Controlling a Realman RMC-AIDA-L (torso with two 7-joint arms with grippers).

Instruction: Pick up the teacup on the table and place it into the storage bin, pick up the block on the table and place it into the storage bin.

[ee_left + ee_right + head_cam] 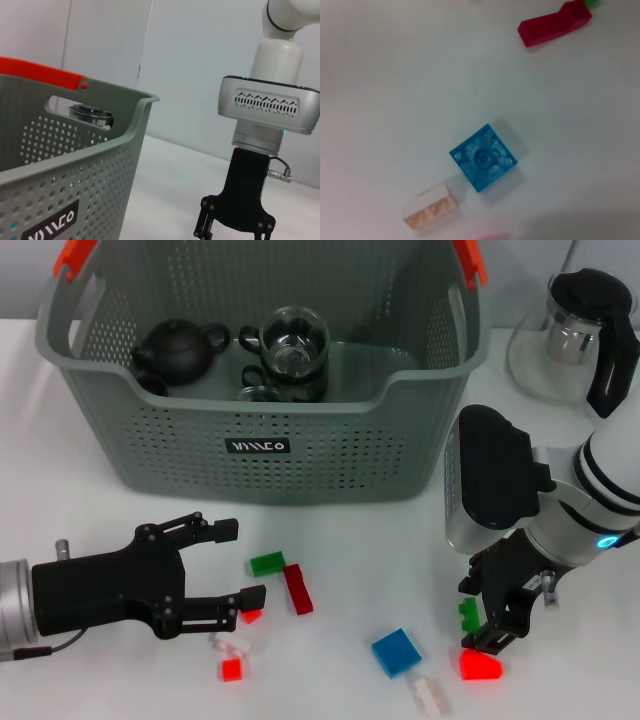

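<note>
The large grey-green perforated plastic storage bin [262, 430] with orange handle pieces sits at twelve o'clock on the white table [120, 530], and inside it a dark round teapot [178, 348] lies beside a clear glass teacup with a dark handle [293, 344]. Down at seven o'clock the left gripper [232, 562] reaches in low over the table, black fingers spread wide with nothing between them, tips just beside a small red block [251, 616]. A green block [267, 563] and a dark red bar-shaped block [297, 588] lie touching near the centre. At five o'clock the right gripper [482, 625] points down, its fingers open beside a small green block [469, 614], just above a bright red block [480, 665]. Between the two arms rest a blue square block [396, 652] and a pale translucent block [429, 696]. A glass kettle with a black handle [582, 335] stands at two o'clock.
</note>
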